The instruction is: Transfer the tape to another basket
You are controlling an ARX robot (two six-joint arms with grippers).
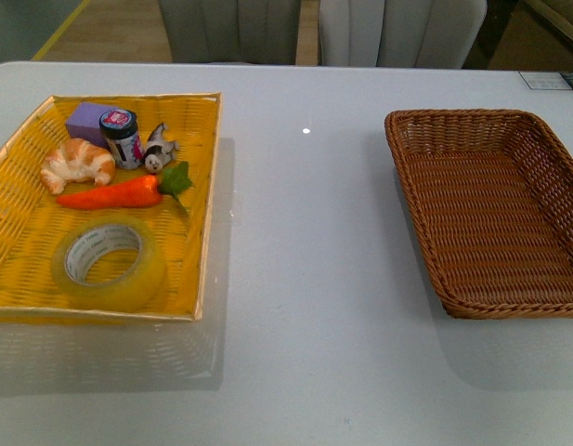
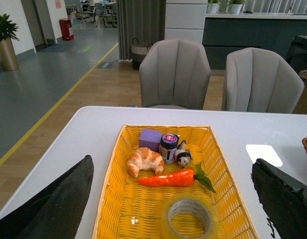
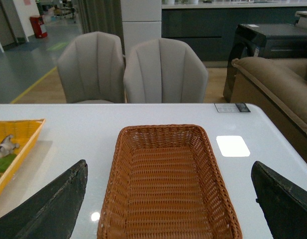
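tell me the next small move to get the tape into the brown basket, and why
Probably lower the left claw onto the tape: the roll lies flat and ungripped at the near end of the yellow tray, and that claw is open, facing it.

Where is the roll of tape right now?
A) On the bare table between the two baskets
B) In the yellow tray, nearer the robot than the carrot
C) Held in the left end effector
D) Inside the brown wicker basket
B: the tape lies flat in the yellow tray, on the robot's side of the carrot, well apart from the brown basket.
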